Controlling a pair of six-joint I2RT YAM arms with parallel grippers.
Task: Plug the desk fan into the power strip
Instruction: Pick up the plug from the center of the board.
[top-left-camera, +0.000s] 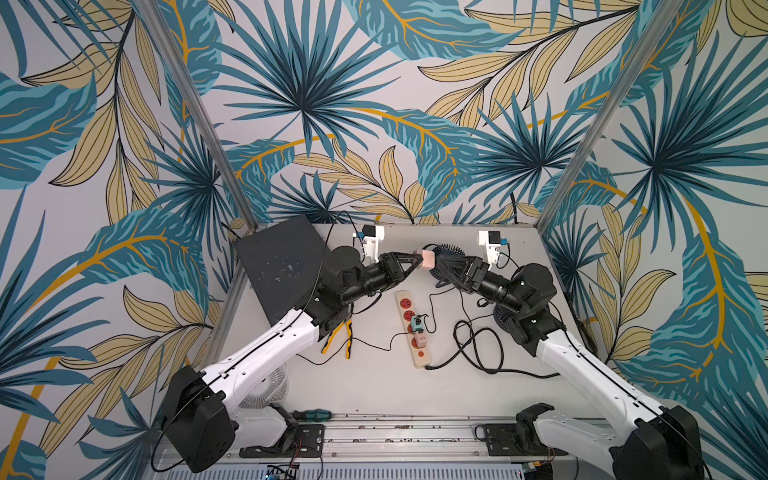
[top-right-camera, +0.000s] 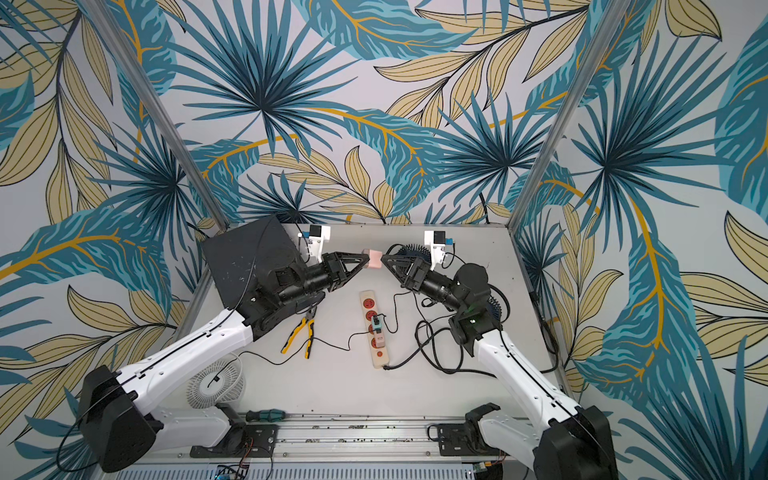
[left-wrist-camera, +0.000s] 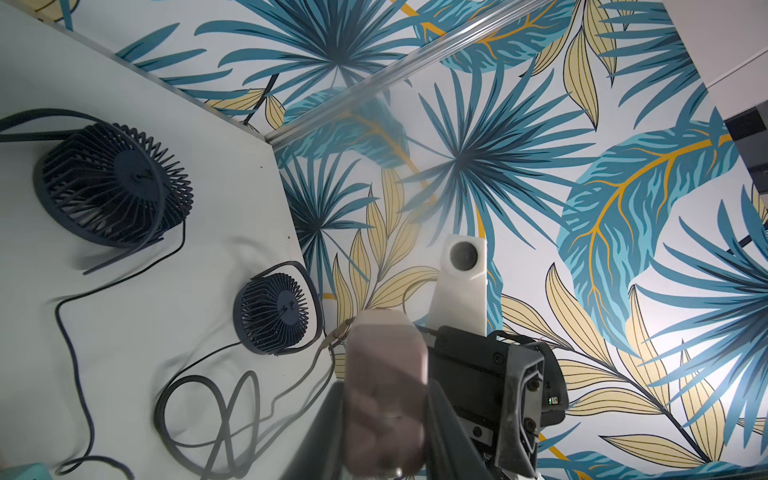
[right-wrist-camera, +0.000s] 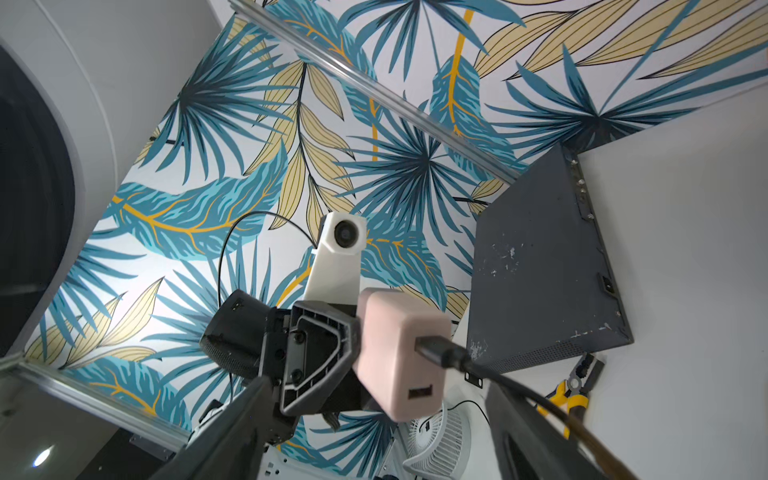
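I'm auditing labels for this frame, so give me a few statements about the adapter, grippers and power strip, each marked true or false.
1. The left gripper is shut on the pink adapter. True.
2. The pink adapter sits in the power strip. False: it is held in the air, apart from the strip.
3. The right gripper is clamped on the adapter. False: its jaws stand open.
4. A black cable is plugged into the pink adapter. True.
5. Every socket on the strip is free. False: a teal plug and a pale plug sit in it.
6. Yellow-handled pliers lie on the table. True.
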